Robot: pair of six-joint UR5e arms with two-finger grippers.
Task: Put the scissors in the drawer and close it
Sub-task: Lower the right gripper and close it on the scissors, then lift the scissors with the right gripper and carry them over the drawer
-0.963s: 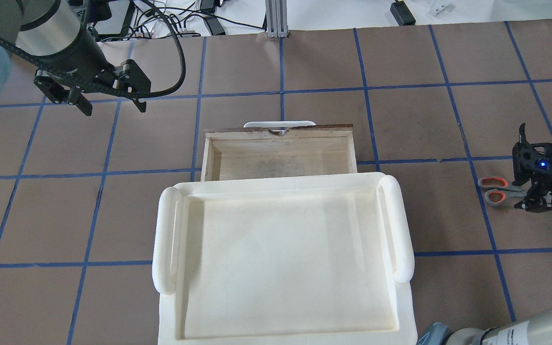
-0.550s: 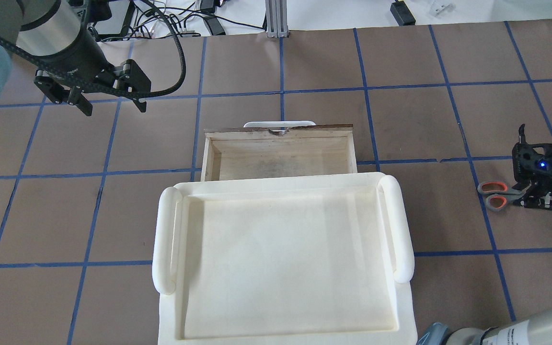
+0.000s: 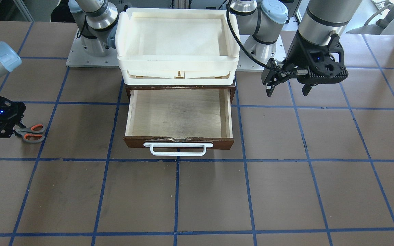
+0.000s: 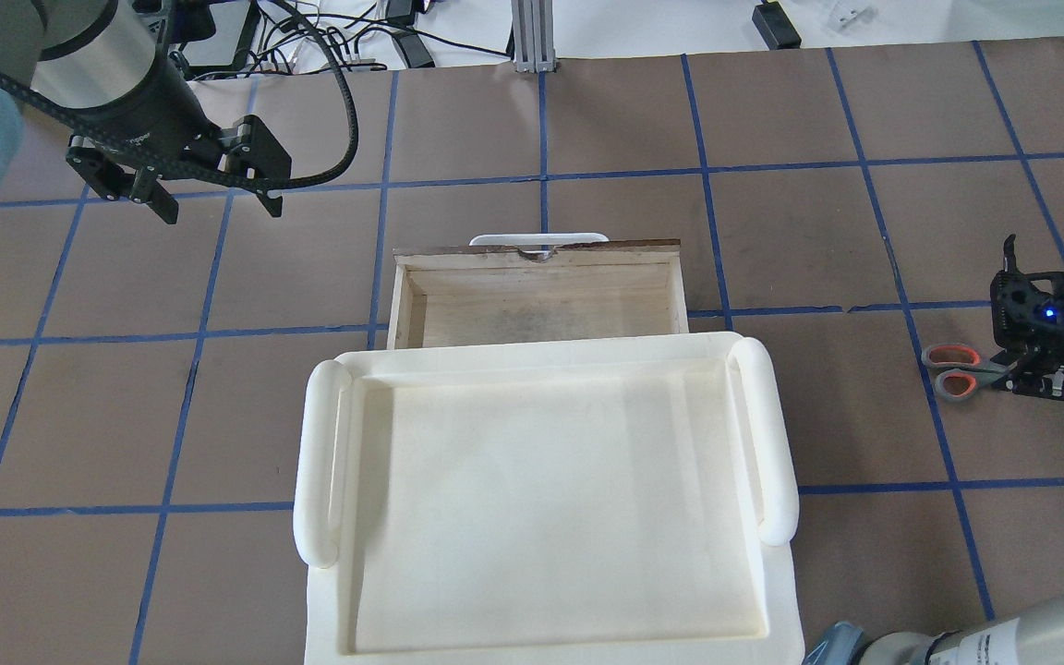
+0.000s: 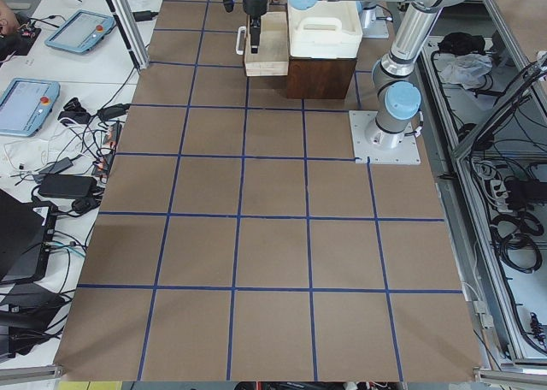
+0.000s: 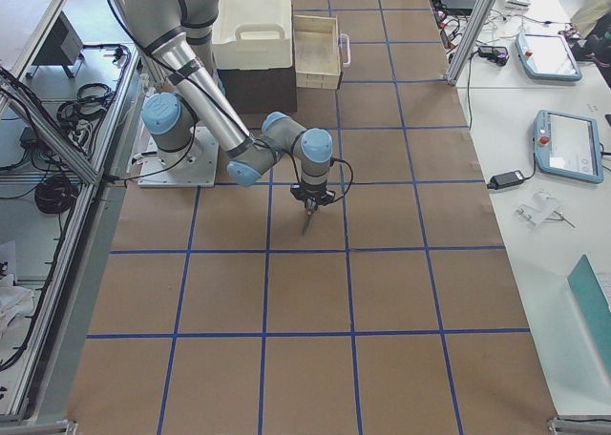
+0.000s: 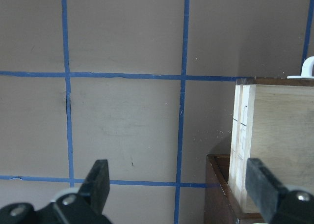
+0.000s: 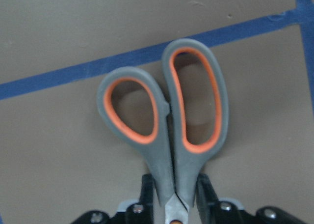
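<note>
The scissors (image 4: 952, 369), grey handles lined orange, are at the table's far right, level with the brown surface; they also show in the front view (image 3: 33, 132). My right gripper (image 4: 1017, 376) is shut on the scissors (image 8: 167, 121) just behind the finger loops, a finger (image 8: 203, 187) pressing each side. The drawer (image 4: 541, 309) is pulled open and empty, its white handle (image 3: 178, 149) on the far side from me. My left gripper (image 4: 218, 211) is open and empty, hovering left of the drawer (image 7: 274, 135).
A cream-white plastic tray (image 4: 541, 499) sits on top of the dark cabinet (image 3: 180, 87) above the drawer. Blue tape lines grid the brown table. Cables and equipment lie beyond the table's far edge.
My right gripper's fingers have drawn together on the scissors, and the scissors have shifted slightly. The left arm has not moved.
</note>
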